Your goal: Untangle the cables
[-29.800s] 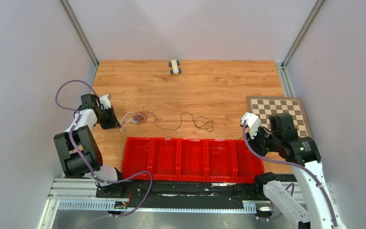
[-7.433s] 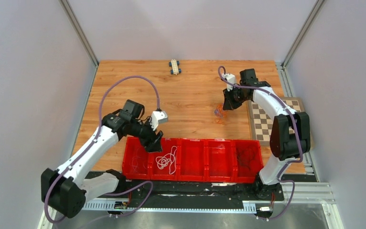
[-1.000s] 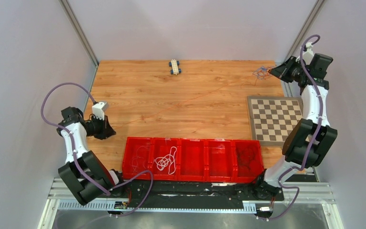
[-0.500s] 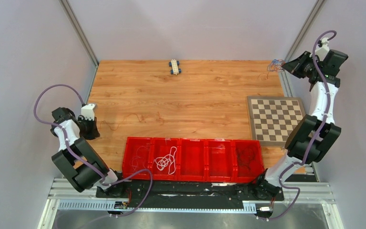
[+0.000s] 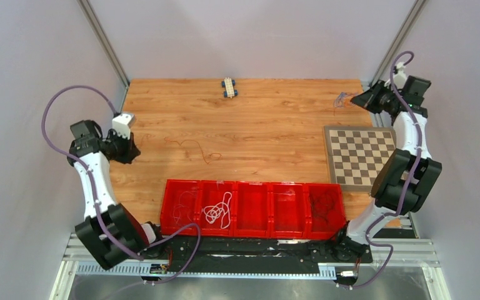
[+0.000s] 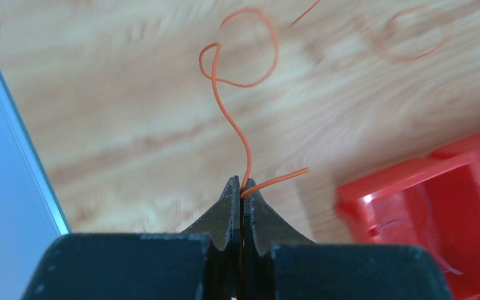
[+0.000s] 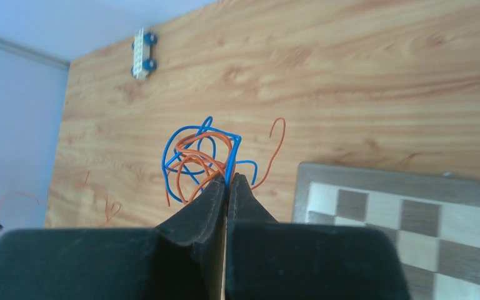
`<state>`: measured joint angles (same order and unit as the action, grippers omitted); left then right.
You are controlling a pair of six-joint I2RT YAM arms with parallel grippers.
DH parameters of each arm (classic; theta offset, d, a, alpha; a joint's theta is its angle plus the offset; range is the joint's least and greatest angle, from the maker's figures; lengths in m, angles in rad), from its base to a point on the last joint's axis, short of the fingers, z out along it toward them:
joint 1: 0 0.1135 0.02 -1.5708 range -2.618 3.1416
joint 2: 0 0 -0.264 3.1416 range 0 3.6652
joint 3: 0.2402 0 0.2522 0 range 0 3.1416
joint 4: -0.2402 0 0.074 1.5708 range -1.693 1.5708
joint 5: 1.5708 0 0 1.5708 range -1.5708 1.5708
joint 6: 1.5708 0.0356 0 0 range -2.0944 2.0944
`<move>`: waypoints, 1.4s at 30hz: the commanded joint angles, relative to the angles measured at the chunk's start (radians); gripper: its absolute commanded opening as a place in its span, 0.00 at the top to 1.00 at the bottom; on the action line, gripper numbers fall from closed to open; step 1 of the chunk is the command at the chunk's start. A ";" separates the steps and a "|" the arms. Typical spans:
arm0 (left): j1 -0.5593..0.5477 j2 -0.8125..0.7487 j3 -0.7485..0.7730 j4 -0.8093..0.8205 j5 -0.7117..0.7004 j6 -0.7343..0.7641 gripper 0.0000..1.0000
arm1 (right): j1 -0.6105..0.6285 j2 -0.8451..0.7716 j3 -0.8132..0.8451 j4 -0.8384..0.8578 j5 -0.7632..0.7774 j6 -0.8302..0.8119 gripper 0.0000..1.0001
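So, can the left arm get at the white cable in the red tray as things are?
Likely not yet: the left gripper is shut on the orange cable. Nothing covers the white cable, though.

Left gripper (image 6: 241,187): jaws closed, tips pinching orange cable (image 6: 226,114). Cable runs to 12 o'clock and forms two loops near top edge. Short free end sticks out toward 2 o'clock. Wood table (image 6: 112,125) underneath. Red bin (image 6: 437,206) at 4 o'clock. Blurred orange loop (image 6: 412,59) at 1 o'clock.
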<state>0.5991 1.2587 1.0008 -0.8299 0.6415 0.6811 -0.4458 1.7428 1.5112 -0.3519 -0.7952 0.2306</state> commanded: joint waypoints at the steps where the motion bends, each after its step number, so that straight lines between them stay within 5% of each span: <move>1: -0.146 -0.129 0.134 -0.038 0.172 -0.152 1.00 | 0.077 -0.099 -0.068 0.014 -0.034 -0.056 1.00; 9: -0.381 -0.186 0.378 0.006 0.282 -0.436 1.00 | 0.163 -0.162 -0.129 -0.028 -0.049 -0.128 1.00; 12: -0.417 -0.174 0.492 0.094 0.364 -0.677 1.00 | 0.180 -0.174 -0.144 -0.045 -0.050 -0.143 1.00; 16: -0.443 -0.159 0.630 0.344 0.476 -1.017 1.00 | 0.186 -0.173 -0.140 -0.074 -0.070 -0.141 1.00; 19: -0.450 -0.166 0.616 0.735 0.552 -1.359 1.00 | 0.187 -0.175 -0.141 -0.086 -0.073 -0.145 1.00; 25: -0.517 -0.100 0.715 1.105 0.616 -1.667 1.00 | 0.190 -0.177 -0.152 -0.106 -0.088 -0.145 1.00; 42: -0.929 -0.081 0.836 0.942 0.597 -1.517 1.00 | 0.212 -0.211 -0.182 -0.118 -0.071 -0.154 1.00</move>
<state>-0.2836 1.1645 1.8172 0.1471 1.2423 -0.8753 -0.2417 1.5860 1.3365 -0.4763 -0.8562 0.1013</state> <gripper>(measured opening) 0.011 0.009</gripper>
